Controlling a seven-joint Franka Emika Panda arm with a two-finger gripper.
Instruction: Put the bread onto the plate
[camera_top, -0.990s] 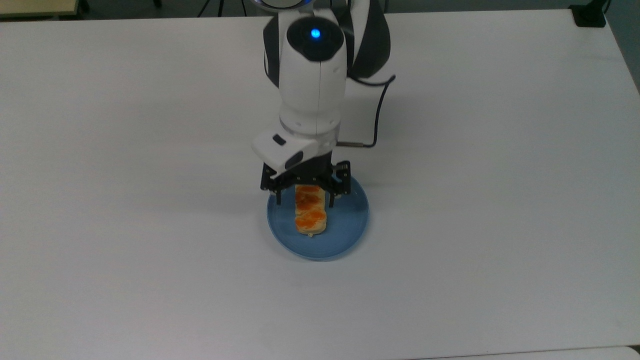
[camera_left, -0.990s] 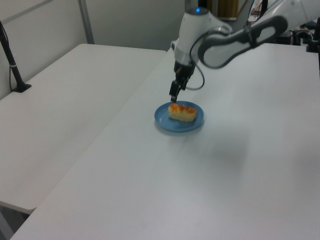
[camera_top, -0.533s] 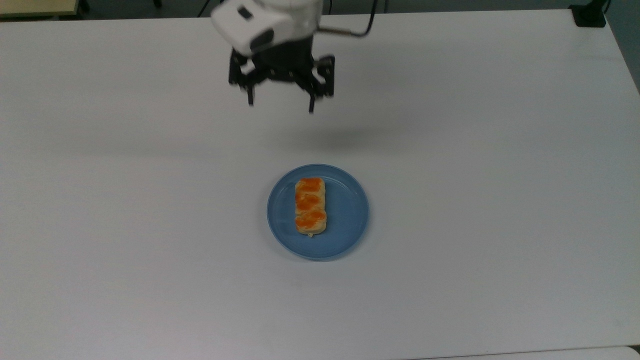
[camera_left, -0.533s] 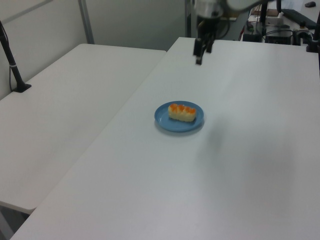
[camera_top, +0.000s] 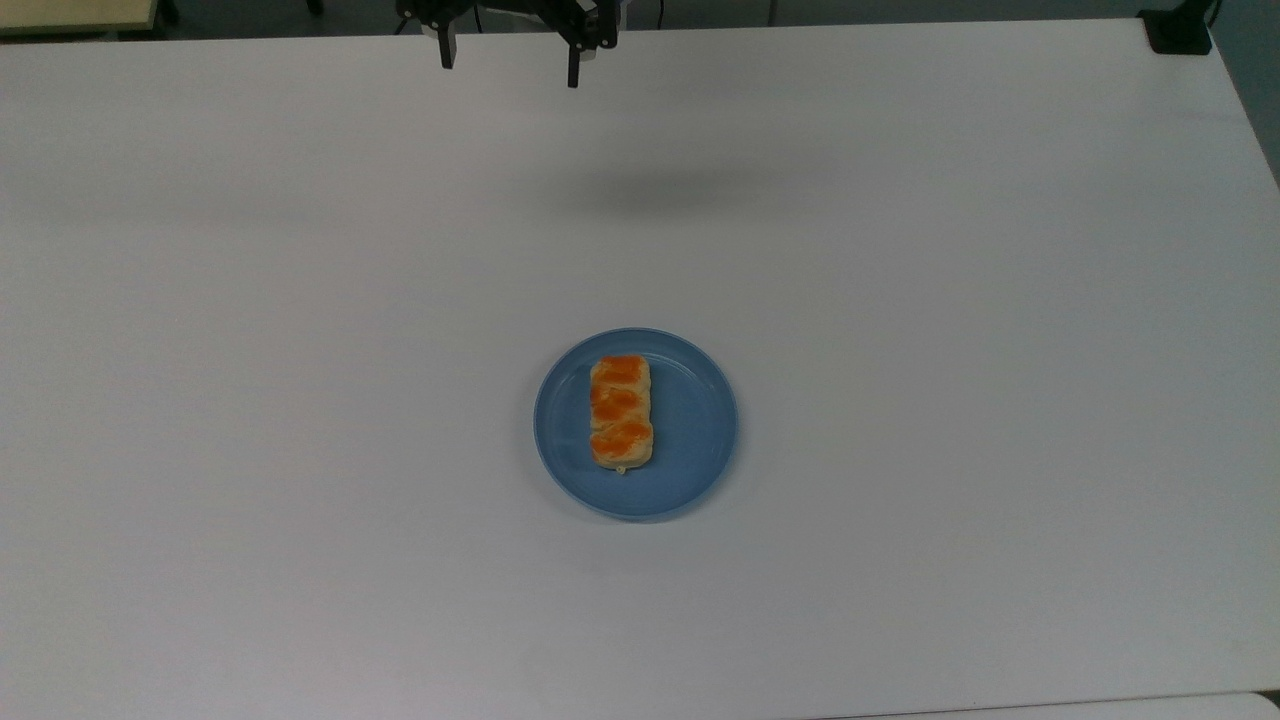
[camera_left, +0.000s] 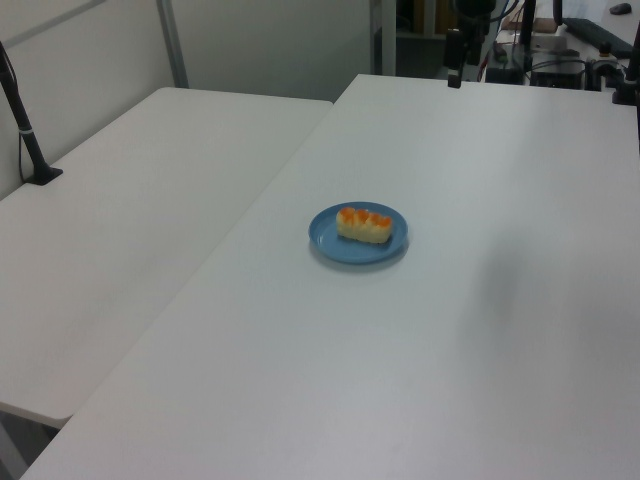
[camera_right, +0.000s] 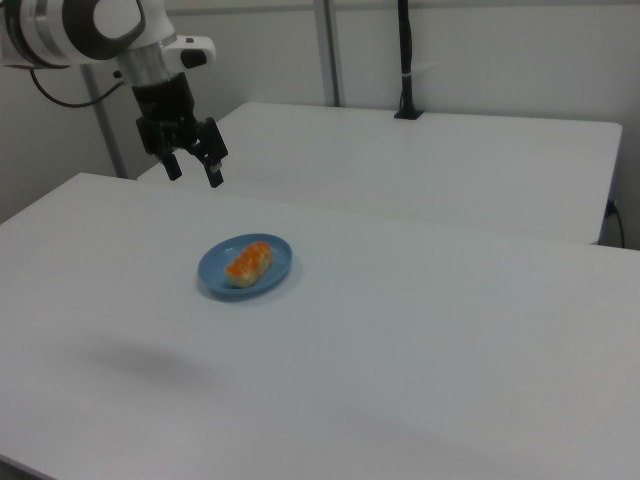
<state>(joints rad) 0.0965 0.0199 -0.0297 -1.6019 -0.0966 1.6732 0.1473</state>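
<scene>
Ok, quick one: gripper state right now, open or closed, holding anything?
Gripper: jaws open, holding nothing, up above the table and apart from the plate. The bread lies on the plate.

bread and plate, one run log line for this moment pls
bread: lying on plate | gripper: open, empty, raised clear of plate | task: looks done

My gripper is black, on a white arm with dark joints. Well below it, the bread is pale yellow with glossy orange-brown lobes on top. The plate under it is plain blue with faint rings. The table is white.
</scene>
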